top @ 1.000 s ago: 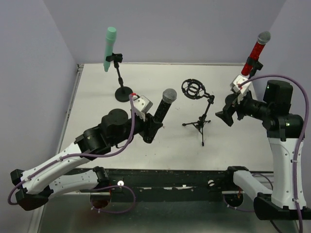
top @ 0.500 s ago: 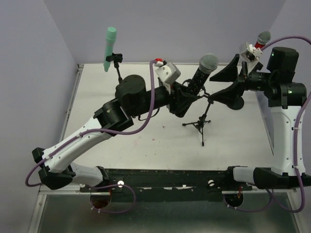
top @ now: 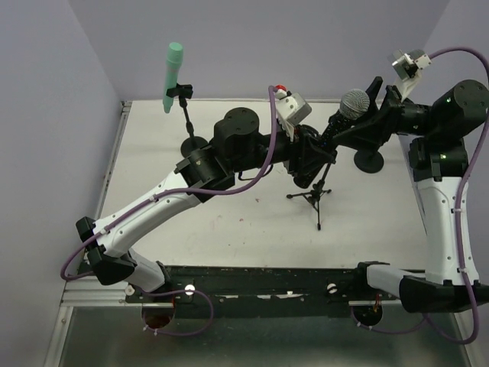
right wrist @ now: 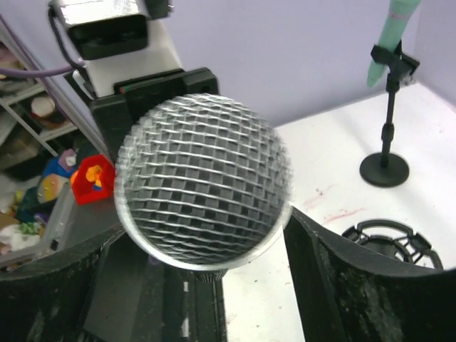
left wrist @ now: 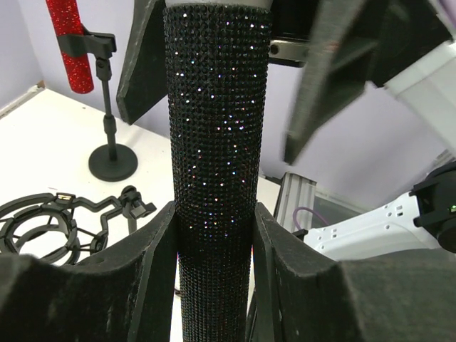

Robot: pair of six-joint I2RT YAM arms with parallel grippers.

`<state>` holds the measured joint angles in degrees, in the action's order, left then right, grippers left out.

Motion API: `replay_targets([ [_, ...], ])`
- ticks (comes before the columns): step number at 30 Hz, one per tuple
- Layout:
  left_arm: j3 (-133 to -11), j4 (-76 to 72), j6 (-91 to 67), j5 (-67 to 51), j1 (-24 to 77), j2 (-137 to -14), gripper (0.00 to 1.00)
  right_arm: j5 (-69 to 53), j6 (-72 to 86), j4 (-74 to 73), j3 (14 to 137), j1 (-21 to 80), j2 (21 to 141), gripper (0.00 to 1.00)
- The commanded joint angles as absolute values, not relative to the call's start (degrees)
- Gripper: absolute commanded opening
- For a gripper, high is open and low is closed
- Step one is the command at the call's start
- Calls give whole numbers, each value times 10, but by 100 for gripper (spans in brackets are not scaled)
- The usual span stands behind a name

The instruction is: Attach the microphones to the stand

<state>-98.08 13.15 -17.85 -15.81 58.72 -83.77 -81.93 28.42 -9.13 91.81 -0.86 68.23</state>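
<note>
My left gripper [top: 312, 151] [left wrist: 214, 235] is shut on the black microphone's glittery body [left wrist: 216, 128] and holds it tilted up above the table. Its silver mesh head [top: 354, 102] [right wrist: 203, 178] sits between the spread fingers of my right gripper [top: 365, 116] [right wrist: 206, 249], which is open; the fingers do not seem to touch it. The mint-green microphone [top: 173, 76] [right wrist: 394, 25] is clipped in its round-base stand at the back left. The red microphone [left wrist: 70, 43] is clipped in its stand; in the top view my right arm hides it.
A tripod stand [top: 314, 196] stands mid-table below the held microphone, with its black shock-mount ring [left wrist: 43, 228] [right wrist: 388, 239] beside my left gripper. The red microphone's round base [top: 369, 160] is at the back right. Walls close the left, back and right.
My left arm has carried the black microphone further right and up. My right arm has swung up and left, and its open fingers now flank the mesh head.
</note>
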Motion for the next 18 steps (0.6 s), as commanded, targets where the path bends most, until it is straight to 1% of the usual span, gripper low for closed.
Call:
replay_targets([
  [1, -1005, 103, -193, -184, 587, -840, 0, -825, 586, 216, 848, -9, 686, 77],
  [3, -1006, 103, -193, -184, 587, -842, 0, -817, 756, 425, 804, -9, 692, 76],
  [4, -1007, 104, -192, -184, 587, -843, 0, -807, 857, 557, 782, -8, 697, 75],
  [5, -1007, 104, -192, -184, 587, -843, 0, -797, 922, 641, 774, -9, 705, 75],
  [6, -1008, 104, -193, -185, 586, -844, 0, -792, 961, 687, 773, -7, 714, 75],
  [10, -1014, 107, -194, -185, 587, -849, 0, -794, 960, 685, 794, -6, 722, 74],
  [11, -1017, 109, -194, -184, 587, -852, 0, -795, 960, 686, 795, -5, 721, 73],
  [12, -1021, 111, -194, -184, 587, -854, 0, -794, 961, 686, 795, -4, 720, 69],
  [14, -1028, 115, -195, -183, 587, -859, 0, -795, 957, 683, 794, -4, 721, 58],
  [17, -1040, 118, -199, -182, 587, -867, 0, -796, 945, 670, 788, 0, 721, 45],
  [18, -1043, 120, -200, -182, 587, -870, 0, -797, 941, 666, 789, 0, 722, 39],
])
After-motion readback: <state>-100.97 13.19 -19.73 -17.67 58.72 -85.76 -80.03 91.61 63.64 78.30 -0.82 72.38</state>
